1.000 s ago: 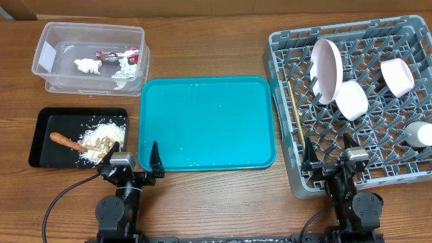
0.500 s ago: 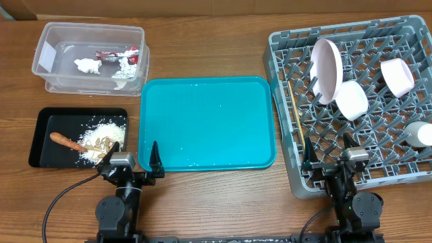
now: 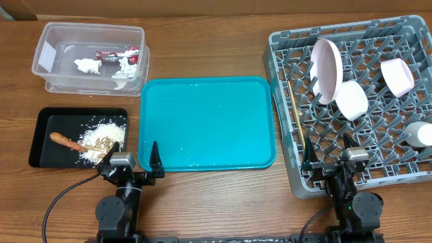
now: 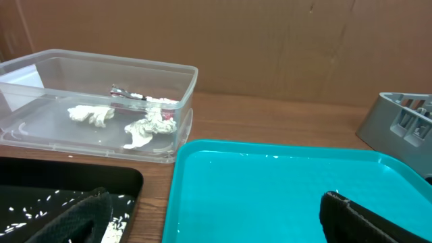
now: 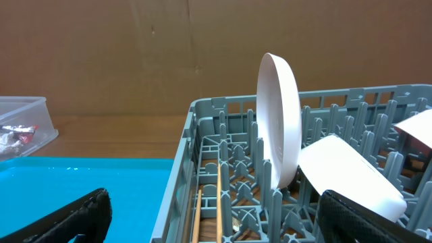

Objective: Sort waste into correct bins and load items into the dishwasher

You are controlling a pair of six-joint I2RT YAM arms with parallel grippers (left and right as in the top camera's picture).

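The left gripper point(image 3: 133, 150) and right gripper point(image 3: 327, 147) both gape wide and empty; a stray nudge to the dish rack point(image 3: 277, 62) could topple the upright plate point(image 3: 327, 69) onto the bowl point(image 3: 352, 100)

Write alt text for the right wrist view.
A white plate stands on edge in a grey dish rack, a white bowl leaning beside it and chopsticks lying along the rack's left side. The open right gripper frames the bottom; a teal tray lies left.
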